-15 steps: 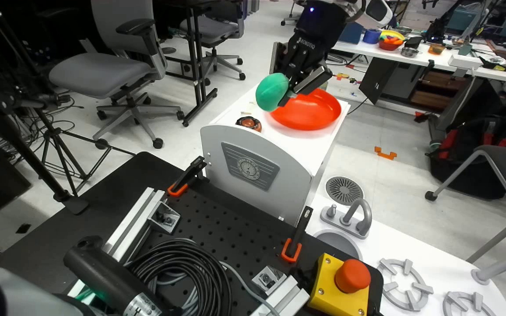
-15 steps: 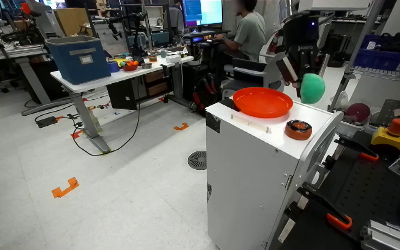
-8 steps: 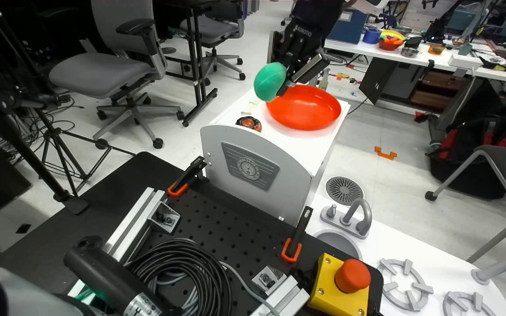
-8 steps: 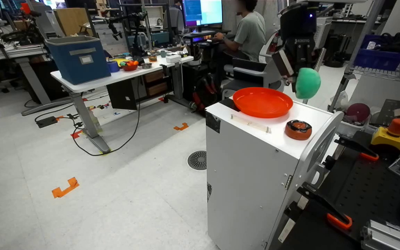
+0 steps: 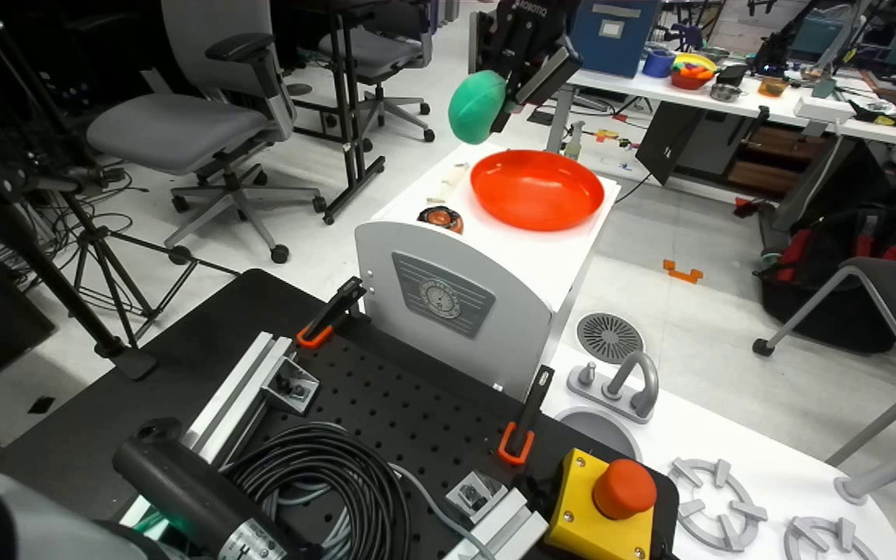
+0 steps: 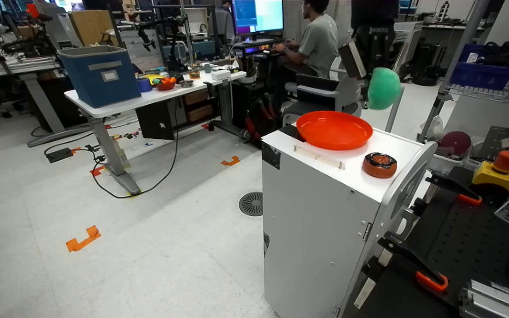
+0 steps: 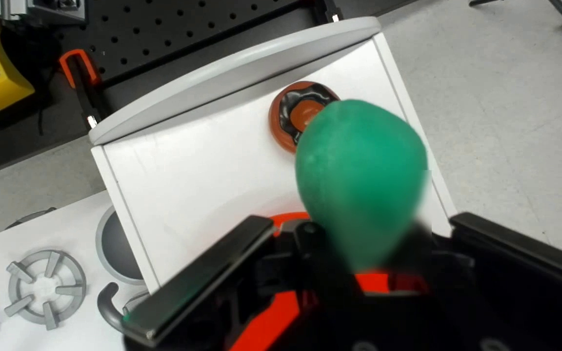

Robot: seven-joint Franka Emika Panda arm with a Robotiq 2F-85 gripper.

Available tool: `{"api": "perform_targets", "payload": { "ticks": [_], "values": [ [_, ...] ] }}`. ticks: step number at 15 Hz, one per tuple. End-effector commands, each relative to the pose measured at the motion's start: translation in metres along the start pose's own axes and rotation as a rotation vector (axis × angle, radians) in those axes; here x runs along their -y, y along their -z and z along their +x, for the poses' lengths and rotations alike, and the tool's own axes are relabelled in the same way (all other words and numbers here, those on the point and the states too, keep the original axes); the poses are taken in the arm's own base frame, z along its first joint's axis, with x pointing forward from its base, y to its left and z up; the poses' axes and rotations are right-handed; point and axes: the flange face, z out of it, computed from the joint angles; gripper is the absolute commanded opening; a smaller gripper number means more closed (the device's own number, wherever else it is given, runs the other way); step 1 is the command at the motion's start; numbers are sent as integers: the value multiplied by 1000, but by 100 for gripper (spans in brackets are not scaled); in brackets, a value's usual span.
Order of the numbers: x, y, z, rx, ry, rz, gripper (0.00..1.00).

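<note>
The gripper (image 7: 366, 246) grasps a green egg-shaped thing (image 5: 477, 107): the jaws are clenched on the side nearest them, and most of its rounded body juts out past them. In the wrist view it tapers and blurs between the jaws, so the exact contact cannot be made out; its broad end points toward the grey end panel (image 5: 522, 334) and overlaps a brown disc (image 6: 378, 171) in line of sight. In both exterior views the green egg-shaped thing hangs raised, apart from the white cabinet top (image 7: 178, 180).

Its skin looks smooth and matte, with a faint line running lengthwise. The gripper is black, with flat, grey-faced blocks at its flanks. On the cabinet top, an orange-red dish (image 6: 334, 132), round, shallow and glossy with a raised wall, lies toward the short edge opposite the panel. The brown disc, squat and thick, carries a shiny dark ring with a wavy margin; it lies near the corner where one long edge meets the panel. A pale strip (image 6: 318, 157) lies flat along that same long edge. The panel has a curved upper edge and bears a dial plate (image 5: 442, 297) with straight lines across it.
</note>
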Motion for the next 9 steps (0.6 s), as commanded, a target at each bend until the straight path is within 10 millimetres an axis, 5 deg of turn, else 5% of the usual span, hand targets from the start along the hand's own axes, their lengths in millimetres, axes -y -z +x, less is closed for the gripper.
{"api": "perform_targets", "payload": {
  "ticks": [1, 9],
  "values": [
    [5, 8, -5, -24, 15, -39, 5],
    [11, 4, -6, -25, 44, -74, 5]
  ]
}}
